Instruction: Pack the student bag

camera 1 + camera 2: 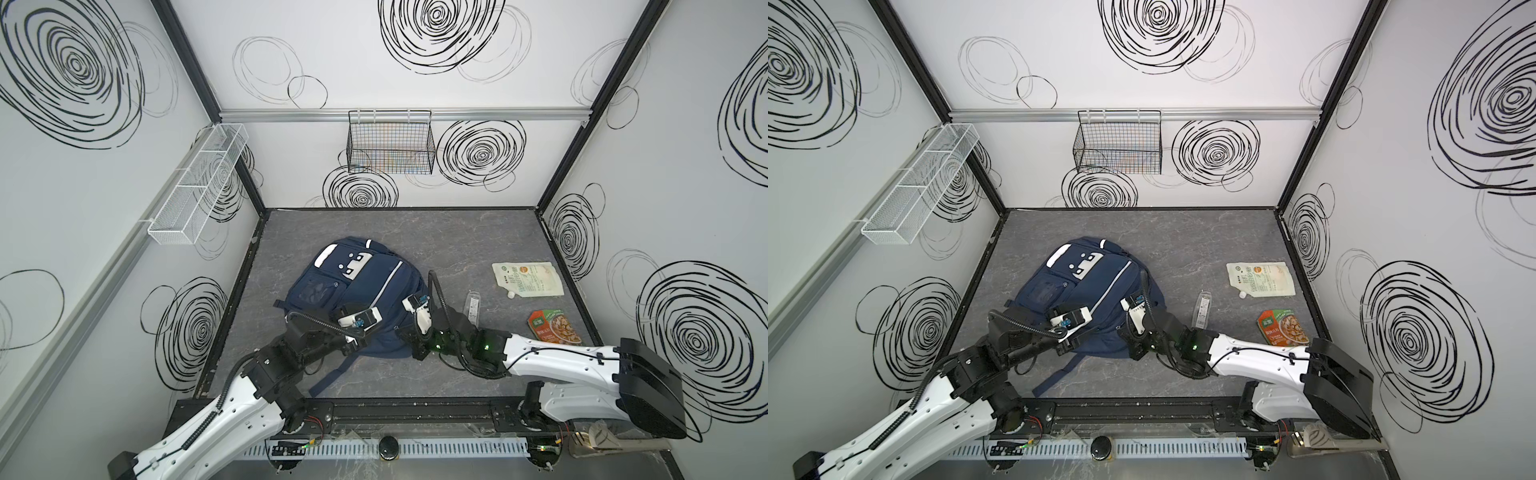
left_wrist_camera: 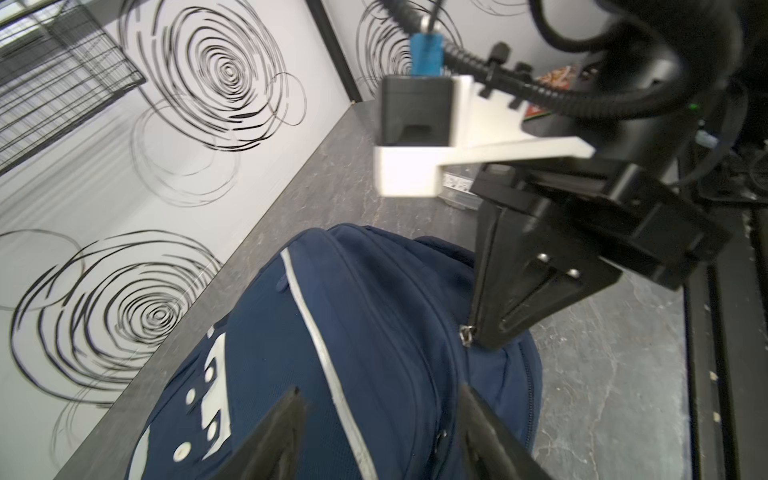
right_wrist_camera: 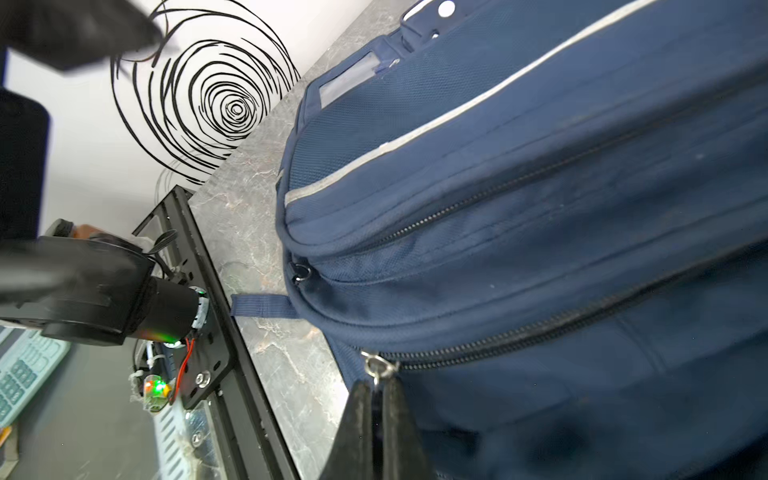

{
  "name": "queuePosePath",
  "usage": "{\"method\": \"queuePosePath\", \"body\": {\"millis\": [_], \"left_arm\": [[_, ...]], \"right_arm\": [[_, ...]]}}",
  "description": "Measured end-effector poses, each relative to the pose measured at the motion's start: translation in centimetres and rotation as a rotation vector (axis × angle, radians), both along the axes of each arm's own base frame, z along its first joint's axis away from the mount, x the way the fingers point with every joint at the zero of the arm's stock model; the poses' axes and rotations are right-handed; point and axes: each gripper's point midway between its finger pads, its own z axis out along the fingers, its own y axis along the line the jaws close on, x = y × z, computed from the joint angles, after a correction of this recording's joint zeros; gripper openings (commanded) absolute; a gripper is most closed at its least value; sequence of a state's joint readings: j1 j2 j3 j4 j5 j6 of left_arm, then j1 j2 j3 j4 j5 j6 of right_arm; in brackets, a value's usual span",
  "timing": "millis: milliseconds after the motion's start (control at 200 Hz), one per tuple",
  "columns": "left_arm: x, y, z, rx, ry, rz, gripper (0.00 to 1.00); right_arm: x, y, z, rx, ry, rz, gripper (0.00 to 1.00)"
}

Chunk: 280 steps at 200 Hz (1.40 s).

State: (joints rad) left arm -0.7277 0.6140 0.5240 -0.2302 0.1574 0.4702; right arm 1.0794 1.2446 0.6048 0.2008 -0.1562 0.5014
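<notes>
Navy student bag (image 1: 365,286) lies flat on table (image 1: 457,241), left half, near front edge. My right gripper (image 3: 376,384) clamped on zipper pull (image 3: 378,365). Left gripper (image 2: 380,395) jaws apart above bag, empty. My judgement: pin fabric with left, draw right along zipper line, no lifting.

The bag (image 1: 357,291) lies on the table (image 1: 457,232). To its right lies a packet (image 1: 473,309), then a far pouch (image 1: 528,278) behind a near pouch (image 1: 555,327).

Left claw (image 2: 379,388) fingers spread, right claw (image 3: 376,384) pinched closed
</notes>
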Motion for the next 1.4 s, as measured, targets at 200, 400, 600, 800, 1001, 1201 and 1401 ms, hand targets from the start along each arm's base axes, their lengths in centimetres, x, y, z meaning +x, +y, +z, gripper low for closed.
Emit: {"method": "queuePosePath", "body": {"millis": [200,400,600,800,1001,1201,1401], "left_arm": [[-0.1,-1.3,-3.3,0.077,0.105,-0.047,0.55],[0.0,-1.9,-3.8,0.077,0.120,-0.066,0.44],[0.0,-2.4,-4.5,0.087,0.145,-0.083,0.35],[-0.1,-2.6,-4.8,0.090,0.155,-0.097,0.17],[-0.1,-2.6,-4.8,0.093,0.144,-0.100,0.00],[-0.4,-1.6,-4.8,0.082,0.106,-0.077,0.00],[-0.5,-0.6,-4.3,0.062,0.062,-0.047,0.00]], "right_arm": [[0.1,0.1,0.3,0.014,0.005,-0.007,0.00],[-0.2,0.2,1.1,0.039,-0.001,0.008,0.00],[-0.5,0.0,1.9,0.068,-0.013,0.017,0.00],[-0.5,0.0,1.9,0.066,-0.019,0.024,0.00],[-0.4,-0.1,1.8,0.059,-0.026,0.019,0.00],[1.1,-1.2,1.5,0.032,-0.031,-0.043,0.00],[5.7,-5.3,0.7,0.014,-0.024,-0.200,0.00]]}}
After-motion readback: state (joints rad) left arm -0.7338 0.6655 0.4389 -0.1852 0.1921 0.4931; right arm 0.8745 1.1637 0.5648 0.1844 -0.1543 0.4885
